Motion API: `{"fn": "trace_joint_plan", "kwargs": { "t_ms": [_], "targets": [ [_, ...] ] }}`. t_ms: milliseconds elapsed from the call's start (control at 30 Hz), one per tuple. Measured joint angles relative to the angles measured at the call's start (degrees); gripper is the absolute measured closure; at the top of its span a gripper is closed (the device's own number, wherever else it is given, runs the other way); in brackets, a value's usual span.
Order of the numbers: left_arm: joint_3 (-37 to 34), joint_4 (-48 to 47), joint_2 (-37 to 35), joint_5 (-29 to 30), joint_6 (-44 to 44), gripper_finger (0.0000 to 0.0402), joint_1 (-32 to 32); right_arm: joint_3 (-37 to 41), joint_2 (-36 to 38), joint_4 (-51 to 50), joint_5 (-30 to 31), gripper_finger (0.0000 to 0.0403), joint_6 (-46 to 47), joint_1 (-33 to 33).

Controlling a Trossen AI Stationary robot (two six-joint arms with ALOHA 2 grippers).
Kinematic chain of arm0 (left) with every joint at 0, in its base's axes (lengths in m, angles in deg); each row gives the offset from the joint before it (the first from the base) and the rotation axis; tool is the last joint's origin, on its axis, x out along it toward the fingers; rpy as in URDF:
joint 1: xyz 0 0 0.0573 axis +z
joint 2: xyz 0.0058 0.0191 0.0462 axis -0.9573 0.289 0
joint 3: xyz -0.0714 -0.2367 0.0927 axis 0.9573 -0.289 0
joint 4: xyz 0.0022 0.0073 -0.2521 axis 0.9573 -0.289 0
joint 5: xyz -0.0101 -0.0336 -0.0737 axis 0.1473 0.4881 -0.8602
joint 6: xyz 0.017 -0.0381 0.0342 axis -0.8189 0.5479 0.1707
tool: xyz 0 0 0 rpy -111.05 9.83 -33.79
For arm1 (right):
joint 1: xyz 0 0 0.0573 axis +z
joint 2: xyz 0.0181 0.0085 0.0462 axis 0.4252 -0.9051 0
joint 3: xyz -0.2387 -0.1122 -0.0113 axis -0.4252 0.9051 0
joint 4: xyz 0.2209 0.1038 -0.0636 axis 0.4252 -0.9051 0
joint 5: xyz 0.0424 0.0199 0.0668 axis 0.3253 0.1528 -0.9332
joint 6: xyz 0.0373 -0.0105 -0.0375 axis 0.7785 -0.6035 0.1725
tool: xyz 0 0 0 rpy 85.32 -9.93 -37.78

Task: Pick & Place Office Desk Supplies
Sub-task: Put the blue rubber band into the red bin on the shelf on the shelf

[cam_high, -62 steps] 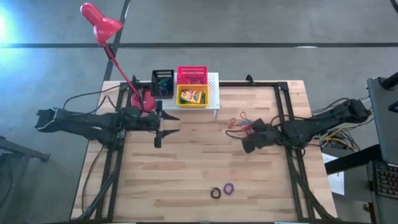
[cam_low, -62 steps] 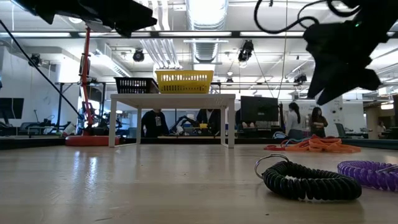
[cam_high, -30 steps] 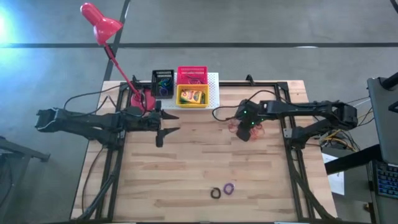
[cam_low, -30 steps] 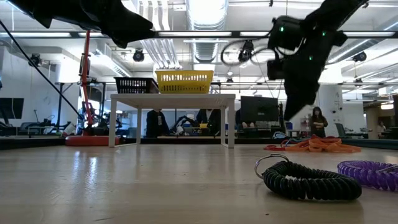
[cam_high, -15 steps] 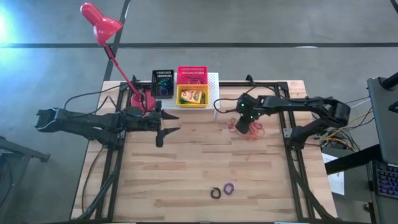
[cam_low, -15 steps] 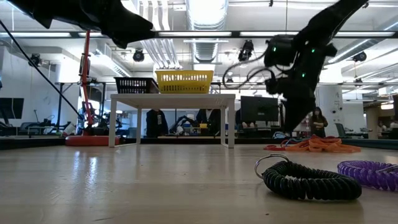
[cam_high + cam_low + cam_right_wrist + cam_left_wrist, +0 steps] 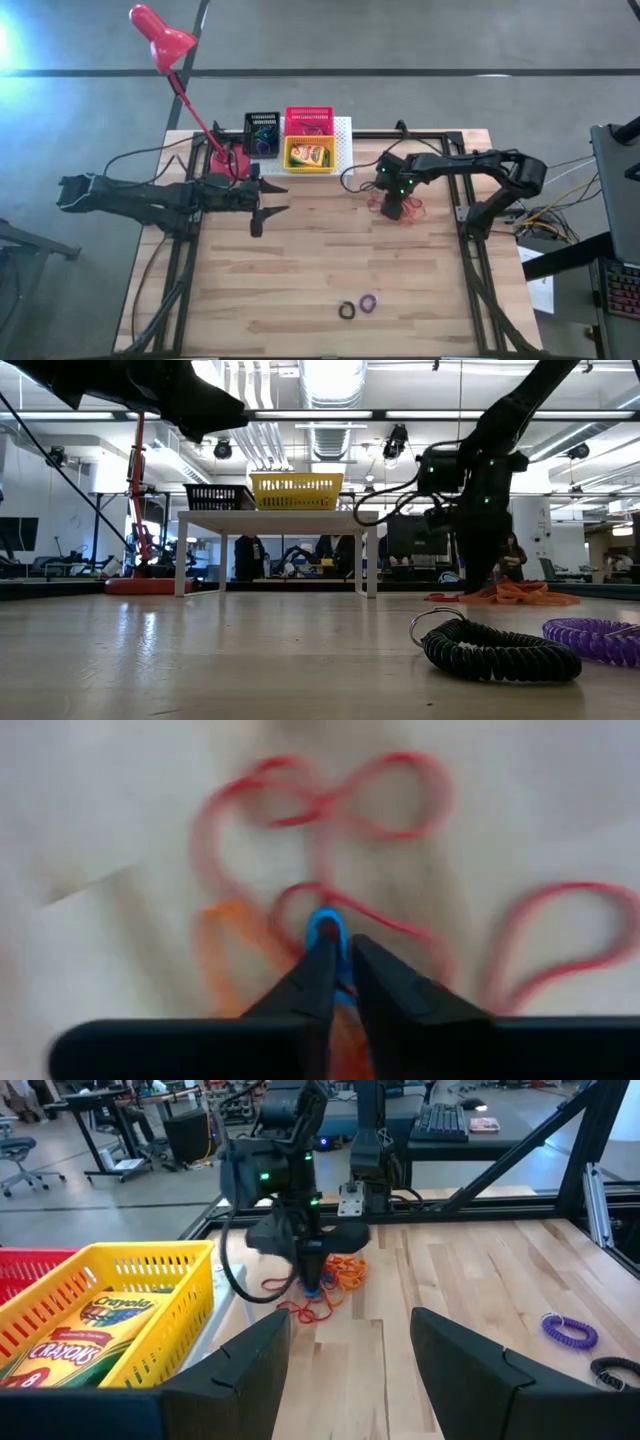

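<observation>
A pile of red and orange rubber bands [image 7: 400, 209] lies on the table to the right of the white stand [image 7: 344, 150]. My right gripper [image 7: 393, 206] stands over the pile, pointing down, shut on a small blue ring [image 7: 325, 926] among the bands. The stand carries a black basket [image 7: 262, 133], a red basket [image 7: 308, 120] and a yellow basket [image 7: 309, 154] holding a crayon box. A black coiled ring [image 7: 347, 311] and a purple one [image 7: 369, 301] lie near the table's front edge. My left gripper [image 7: 268, 197] hangs open, left of centre, above the table. My right gripper pinches the blue ring's edge [image 7: 326, 920] between its two fingertips [image 7: 316, 965]. The fingers come from above, pointing down [image 7: 313, 1280]. The ring lies on the table among the red bands [image 7: 400, 935]; whether the fingers also catch a red band I cannot tell.
A red desk lamp [image 7: 160, 38] stands on its base [image 7: 228, 160] at the far left, beside the stand. A black frame [image 7: 462, 170] runs along the table's edges. Bare wood lies between the pile and the two coiled rings.
My right gripper has come down, fingers pointing downward, from above the table onto the pile of rubber bands, and its arm has folded in closer over the pile. The bands and rings lie as before.
</observation>
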Motion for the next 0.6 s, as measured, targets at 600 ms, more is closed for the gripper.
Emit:
{"fn": "trace_joint_plan", "kwargs": {
  "t_ms": [600],
  "targets": [
    [0.1,1.8,2.9,-2.4,-0.2,0.0188,0.0,6.1,25.3,16.1,24.0,0.0394,27.2,25.3]
  ]
}}
